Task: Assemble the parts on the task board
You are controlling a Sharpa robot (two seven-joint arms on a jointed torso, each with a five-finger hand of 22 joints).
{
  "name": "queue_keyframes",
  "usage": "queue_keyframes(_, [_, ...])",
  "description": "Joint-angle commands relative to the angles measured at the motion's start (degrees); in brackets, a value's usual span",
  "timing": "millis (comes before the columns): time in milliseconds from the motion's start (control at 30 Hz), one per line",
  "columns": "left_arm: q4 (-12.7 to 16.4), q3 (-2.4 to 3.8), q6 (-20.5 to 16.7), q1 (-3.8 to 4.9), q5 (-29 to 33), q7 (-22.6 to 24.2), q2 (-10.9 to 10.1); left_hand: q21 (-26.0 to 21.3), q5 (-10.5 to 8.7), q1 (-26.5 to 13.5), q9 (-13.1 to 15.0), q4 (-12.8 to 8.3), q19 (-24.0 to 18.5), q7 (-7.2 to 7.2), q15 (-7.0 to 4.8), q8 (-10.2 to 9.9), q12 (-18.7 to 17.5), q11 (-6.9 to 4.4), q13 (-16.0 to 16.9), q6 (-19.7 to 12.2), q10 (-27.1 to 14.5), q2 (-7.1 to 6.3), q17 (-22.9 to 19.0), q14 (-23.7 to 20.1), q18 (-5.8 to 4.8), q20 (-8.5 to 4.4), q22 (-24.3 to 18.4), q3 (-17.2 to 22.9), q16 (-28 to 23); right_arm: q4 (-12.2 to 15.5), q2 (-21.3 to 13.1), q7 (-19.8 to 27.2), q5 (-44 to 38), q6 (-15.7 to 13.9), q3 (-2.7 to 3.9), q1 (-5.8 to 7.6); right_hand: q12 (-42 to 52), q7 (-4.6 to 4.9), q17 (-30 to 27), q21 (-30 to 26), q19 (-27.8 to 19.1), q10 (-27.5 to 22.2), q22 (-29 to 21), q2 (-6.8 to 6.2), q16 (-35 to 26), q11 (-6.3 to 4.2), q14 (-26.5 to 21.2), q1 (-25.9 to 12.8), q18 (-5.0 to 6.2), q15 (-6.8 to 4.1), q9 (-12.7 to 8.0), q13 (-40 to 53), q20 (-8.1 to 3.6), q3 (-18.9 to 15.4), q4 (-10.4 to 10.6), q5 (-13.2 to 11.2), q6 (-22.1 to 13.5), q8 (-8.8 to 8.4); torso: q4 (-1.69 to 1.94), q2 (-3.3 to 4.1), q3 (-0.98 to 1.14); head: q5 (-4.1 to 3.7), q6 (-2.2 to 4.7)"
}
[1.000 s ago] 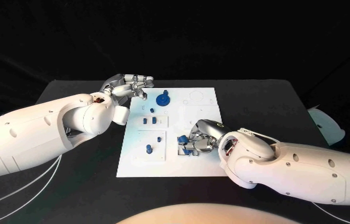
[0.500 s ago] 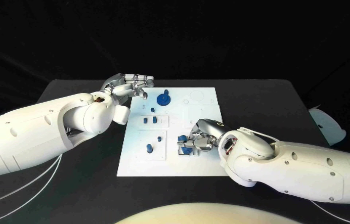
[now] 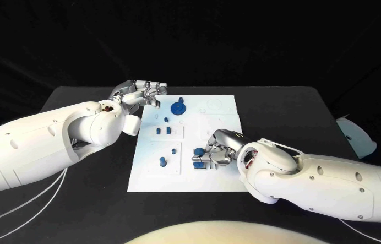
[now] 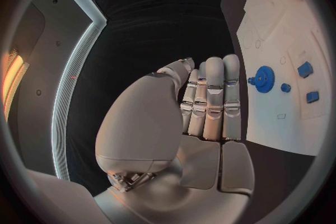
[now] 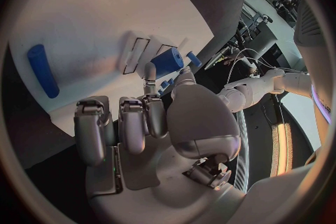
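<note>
Pinching small blue cylinder part [image 5: 168, 61] in right hand [image 3: 216, 153] over task board [image 3: 218, 123]; judged it light, rigid, slippery—gripped mid-barrel. Left hand [image 3: 143, 94] held nothing, fingers loosely curled.

The task board [image 3: 222, 145] lies mid-table [image 3: 301, 112], the left hand [image 3: 143, 93] at its far left corner beside the gear [image 3: 179, 108], the right hand [image 3: 218, 150] over parts [image 3: 202, 164] near its middle.

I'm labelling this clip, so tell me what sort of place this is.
Probably a robot test bench in a lab: a black table against a dark backdrop, a white task board with small blue parts, and equipment with cables behind.
</note>
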Motion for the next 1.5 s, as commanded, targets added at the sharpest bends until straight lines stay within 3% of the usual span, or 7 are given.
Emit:
queue_keyframes(33, [0.17, 0.04, 0.78, 0.06, 0.19, 0.22, 0.05, -0.33, -0.13, -0.59, -0.09, 0.09, 0.01, 0.00, -0.15, 0.36, 0.20, -0.05, 0.06, -0.41, -0.46, 0.13, -0.05, -0.42, 0.76, 0.41, -0.09, -0.35, 0.12, 0.60, -0.32, 0.16, -1.79, -0.33, -0.01, -0.05, -0.21, 0.17, 13.16, -0.07, 5.59, 2.16, 14.77, -0.11, 0.13, -0.10, 5.96, 0.27, -1.02, 0.17, 0.24, 7.44, -0.40, 0.94, -0.03, 0.68, -0.34, -0.28, 0.04, 0.00, 0.02, -0.03, 0.07])
queue_keyframes(267, [0.15, 0.04, 0.77, 0.06, 0.19, 0.23, -0.02, -0.33, -0.13, -0.59, -0.09, 0.09, 0.01, 0.00, -0.15, 0.36, 0.20, -0.05, 0.06, -0.41, -0.46, 0.13, -0.05, -0.42, 0.76, 0.41, -0.09, -0.35, 0.12, 2.27, -1.85, 1.16, -1.97, -1.46, -0.01, -0.09, -1.86, 0.62, 12.67, -0.77, 5.32, 1.32, 14.57, -0.62, -0.11, 0.27, 5.85, 5.31, -0.87, 0.45, 0.65, 6.28, -0.19, 2.42, -0.46, 5.85, -1.65, -1.14, 0.04, -0.03, 0.03, 0.10, 0.18])
queue_keyframes(467, [0.11, 0.04, 0.74, 0.06, 0.19, 0.21, -0.07, -0.33, -0.13, -0.59, -0.09, 0.09, 0.01, 0.00, -0.15, 0.36, 0.20, -0.05, 0.06, -0.41, -0.46, 0.13, -0.05, -0.42, 0.76, 0.41, -0.09, -0.35, 0.12, 4.13, -3.64, 2.62, -2.07, -3.08, 0.00, -0.11, -15.02, 1.19, 10.78, -1.79, 4.92, -4.65, 14.27, -1.08, -1.04, 0.71, 5.42, 8.21, -0.65, 0.84, 0.77, -4.47, 0.13, 2.34, -0.28, 7.63, -2.72, -2.10, -0.07, -0.09, 0.03, 0.20, 0.21])
queue_keyframes(667, [0.07, 0.03, 0.74, 0.05, 0.19, 0.20, -0.07, -0.33, -0.13, -0.59, -0.09, 0.09, 0.01, 0.00, -0.15, 0.36, 0.20, -0.05, 0.06, -0.41, -0.46, 0.13, -0.05, -0.42, 0.76, 0.41, -0.09, -0.35, 0.12, 5.31, -4.57, 3.24, -2.12, -2.98, 0.00, -0.11, -32.39, 1.88, 8.41, -2.56, 4.63, -11.20, 14.05, -2.00, -2.26, 1.36, 4.94, 9.65, -0.48, 1.30, 1.16, -18.74, 0.58, 1.52, -0.23, 8.04, -4.23, -2.90, 0.10, -0.02, 0.01, 0.06, 0.25])
queue_keyframes(767, [0.04, 0.03, 0.76, 0.05, 0.19, 0.19, -0.06, -0.36, -0.12, -0.59, -0.09, 0.10, 0.00, 0.00, -0.15, 0.37, 0.22, -0.06, 0.06, -0.42, -0.48, 0.14, -0.06, -0.43, 0.76, 0.41, -0.11, -0.36, 0.13, 5.23, -4.53, 3.28, -2.01, -2.37, 0.00, -0.11, -41.87, 2.22, 6.98, -3.04, 4.45, -15.08, 13.92, -2.32, -3.01, 1.73, 4.66, 10.60, -0.38, 1.58, 2.14, -26.66, 0.80, 1.38, -0.29, 8.48, -5.55, -2.13, 0.13, -0.02, -0.03, 0.03, 0.27])
queue_keyframes(1067, [0.02, 0.03, 0.79, 0.05, 0.19, 0.12, -0.05, -0.42, -0.10, -0.57, -0.10, 0.13, 0.02, -0.02, -0.16, 0.41, 0.34, -0.07, 0.09, -0.44, -0.56, 0.25, -0.09, -0.43, 0.77, 0.41, -0.14, -0.36, 0.15, 4.48, -4.20, 3.30, -1.99, -1.69, 0.00, -0.11, -44.62, 2.29, 5.19, -3.94, 4.12, -14.62, 13.66, -2.30, -3.99, 1.74, 4.36, 14.49, -0.19, 1.59, 5.13, -30.19, 0.91, 1.65, -0.85, 12.01, -7.88, 1.32, 0.19, 0.02, -0.06, 0.18, 0.27])
queue_keyframes(1500, [0.08, 0.03, 0.76, 0.05, 0.19, 0.01, -0.11, -0.42, -0.10, -0.57, -0.10, 0.13, 0.02, -0.02, -0.16, 0.41, 0.34, -0.07, 0.09, -0.44, -0.56, 0.25, -0.09, -0.43, 0.77, 0.41, -0.14, -0.36, 0.15, 2.50, -2.87, 2.17, -3.13, -2.79, -0.02, -0.09, -45.02, 2.24, 4.65, -4.47, 3.93, -14.40, 13.52, -1.82, -4.28, 1.69, 4.27, 15.15, -0.08, 1.55, 6.11, -30.96, 0.86, 1.56, -0.54, 12.28, -8.69, 2.57, 0.19, -0.01, -0.07, 0.38, 0.16])
